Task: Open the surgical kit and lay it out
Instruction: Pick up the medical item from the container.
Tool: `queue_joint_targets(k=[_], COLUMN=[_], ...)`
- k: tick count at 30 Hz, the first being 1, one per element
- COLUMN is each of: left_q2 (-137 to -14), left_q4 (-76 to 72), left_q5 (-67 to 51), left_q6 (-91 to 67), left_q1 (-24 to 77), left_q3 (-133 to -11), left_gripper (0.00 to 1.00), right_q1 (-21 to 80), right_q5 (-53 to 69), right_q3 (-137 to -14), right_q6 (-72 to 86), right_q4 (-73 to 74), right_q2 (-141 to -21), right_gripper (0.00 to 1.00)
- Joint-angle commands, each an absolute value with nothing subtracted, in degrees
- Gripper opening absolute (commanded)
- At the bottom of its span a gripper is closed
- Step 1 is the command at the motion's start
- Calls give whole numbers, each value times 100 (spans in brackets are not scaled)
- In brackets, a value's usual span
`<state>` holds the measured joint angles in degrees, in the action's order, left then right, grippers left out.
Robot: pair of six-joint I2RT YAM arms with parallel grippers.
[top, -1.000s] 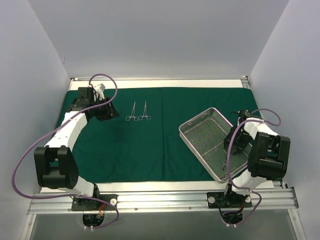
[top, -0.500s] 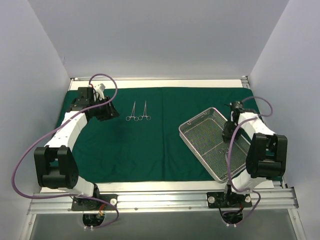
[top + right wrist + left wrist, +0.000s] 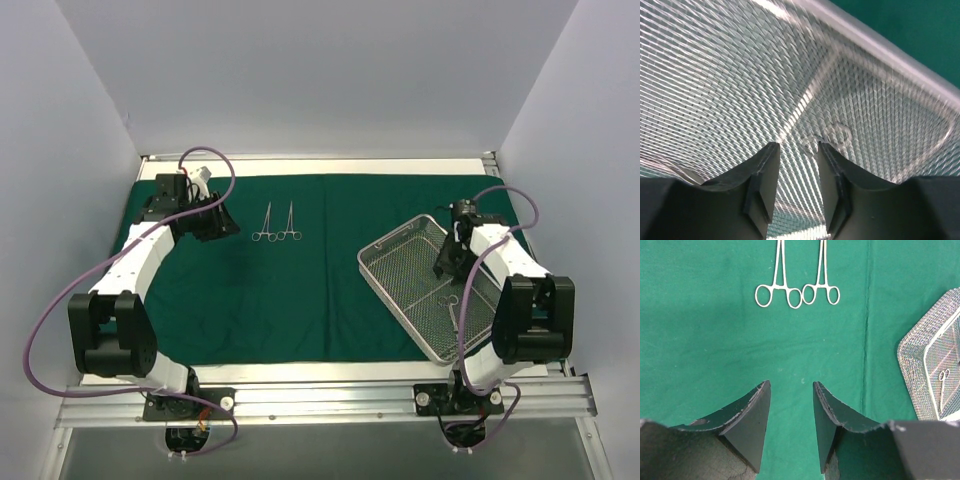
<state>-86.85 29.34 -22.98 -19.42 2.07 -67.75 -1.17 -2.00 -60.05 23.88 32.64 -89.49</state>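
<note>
Open green drape (image 3: 330,290) between forceps (image 3: 266,224) and mesh tray (image 3: 395,240), tray walls hemming right pincer (image 3: 796,146)

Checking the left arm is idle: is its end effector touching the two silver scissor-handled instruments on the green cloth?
Apart. The left wrist view shows bare dark green cloth between the left end effector and the two silver scissor-handled instruments.

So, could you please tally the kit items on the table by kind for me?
cloth: 1
tray: 1
instruments: 3, with two on the cloth and one in the tray
Total: 5
</note>
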Motion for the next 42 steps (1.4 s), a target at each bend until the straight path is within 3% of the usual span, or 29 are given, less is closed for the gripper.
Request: queue_joint_targets(k=[1, 8, 29, 32, 37, 42], left_q2=[-8499, -8534, -8692, -8727, -8745, -8736], left_q4=[2742, 2769, 2848, 2883, 2918, 2971], left_q5=[-2426, -2443, -2382, -2391, -2399, -2391], left_q6=[-1978, -1969, -1907, -1898, -1898, -1881], left_q1=[158, 158, 158, 150, 149, 158], left_q3=[-6873, -6908, -7031, -7075, -7119, -7172], left_gripper=[48, 48, 48, 48, 47, 47], right_q1=[-254, -834, -1169, -1169, -1108, -941], right_q5=[-63, 79, 35, 79, 184, 307], right_q3=[-5486, -4948, -4588, -4377, -4350, -5043], right_q6=[2847, 3015, 3041, 3137, 3138, 2725], right_q4=[3683, 3621, 2919, 2646, 2242, 2442], right_q2=[-8526, -8350, -9166, -9333, -9545, -9518], right_gripper=[36, 24, 28, 22, 0, 0])
